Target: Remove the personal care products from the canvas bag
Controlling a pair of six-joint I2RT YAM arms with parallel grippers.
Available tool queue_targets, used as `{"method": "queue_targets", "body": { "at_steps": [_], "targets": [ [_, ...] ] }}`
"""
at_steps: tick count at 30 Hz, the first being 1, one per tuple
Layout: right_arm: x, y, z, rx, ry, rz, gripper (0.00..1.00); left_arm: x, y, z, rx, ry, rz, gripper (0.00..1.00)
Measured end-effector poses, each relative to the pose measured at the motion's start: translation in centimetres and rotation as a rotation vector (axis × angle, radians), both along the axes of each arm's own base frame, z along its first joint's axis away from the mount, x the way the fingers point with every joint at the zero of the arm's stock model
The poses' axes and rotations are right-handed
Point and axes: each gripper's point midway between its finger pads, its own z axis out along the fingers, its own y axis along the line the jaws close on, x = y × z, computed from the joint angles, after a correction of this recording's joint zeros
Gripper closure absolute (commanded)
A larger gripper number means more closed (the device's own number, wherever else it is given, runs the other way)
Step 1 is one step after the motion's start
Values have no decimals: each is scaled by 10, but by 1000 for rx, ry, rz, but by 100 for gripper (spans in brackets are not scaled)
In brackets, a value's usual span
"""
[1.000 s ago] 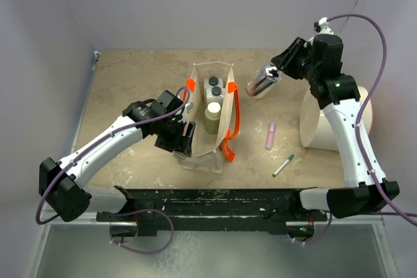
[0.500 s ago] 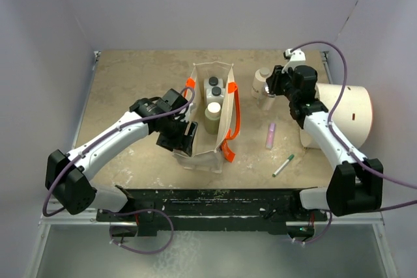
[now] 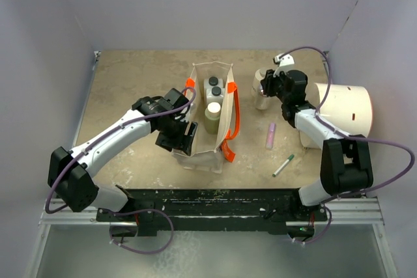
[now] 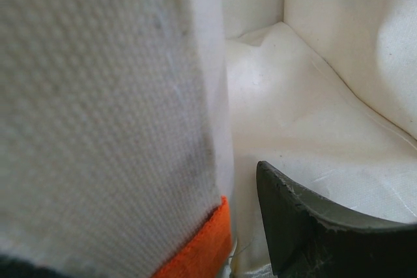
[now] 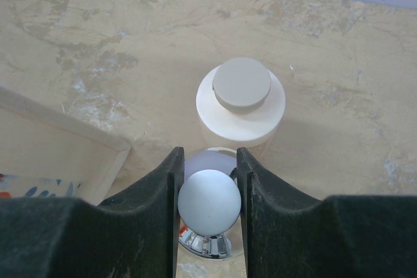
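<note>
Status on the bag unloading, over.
Left gripper astride canvas bag wall, grip unclear. Right gripper shut on round-capped bottle, beside pale-capped bottle on table. Three bottles in bag.

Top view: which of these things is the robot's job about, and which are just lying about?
Part of the job: canvas bag; black-capped bottles and olive cylinder inside it; pale-capped bottle and round-capped bottle outside the bag, the latter in the right gripper; left gripper at the bag's wall.

Lying about: pink tube; green pen; large white cylinder.
</note>
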Motion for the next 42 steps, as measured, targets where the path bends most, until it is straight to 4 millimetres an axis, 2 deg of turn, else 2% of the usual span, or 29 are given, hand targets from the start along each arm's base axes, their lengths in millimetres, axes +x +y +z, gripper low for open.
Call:
{"method": "queue_targets", "body": {
  "at_steps": [1, 3, 9, 10, 13, 14, 17, 21, 23, 26, 31, 35, 38, 40, 42],
  "targets": [
    [0, 0, -2, 0, 1, 0, 99, 0, 0, 0, 3, 2, 1, 22],
    [1, 0, -10, -1, 8, 0, 90, 0, 2, -1, 11, 2, 3, 20],
    [2, 0, -28, -4, 37, -1, 44, 2, 4, 2, 24, -9, 8, 19],
    [3, 0, -25, -5, 25, -3, 40, 3, 4, 3, 24, -11, 9, 19],
    [3, 0, -3, 8, -32, -6, 5, 4, 4, 4, 28, -15, 9, 19],
    [2, -1, 4, 13, -45, -9, 1, 4, 4, 5, 27, -17, 9, 19],
    [-8, -5, 34, 16, -97, -26, 2, 5, 4, 7, 25, -26, 1, 18],
    [-28, -12, 76, 30, -123, -52, 8, 6, 4, 10, 12, -44, -8, 18],
    [-42, -9, 84, 67, -105, -40, 9, 5, 4, 12, -4, -63, -15, 18],
    [-74, 6, 81, 141, -32, 17, 9, 3, 2, 14, -32, -77, -20, 18],
    [-141, 51, 39, 190, 209, 174, 12, 1, -5, 15, -85, -81, -33, 19],
    [-182, 71, 20, 207, 361, 256, 12, 1, -10, 15, -110, -79, -41, 19],
    [-200, 75, 27, 230, 392, 297, 12, 0, -11, 13, -119, -77, -45, 19],
    [-205, 80, 48, 245, 378, 336, 11, -1, -11, 12, -121, -77, -46, 19],
    [-203, 86, 78, 261, 331, 375, 11, -1, -11, 12, -124, -78, -46, 19]
  ]
}}
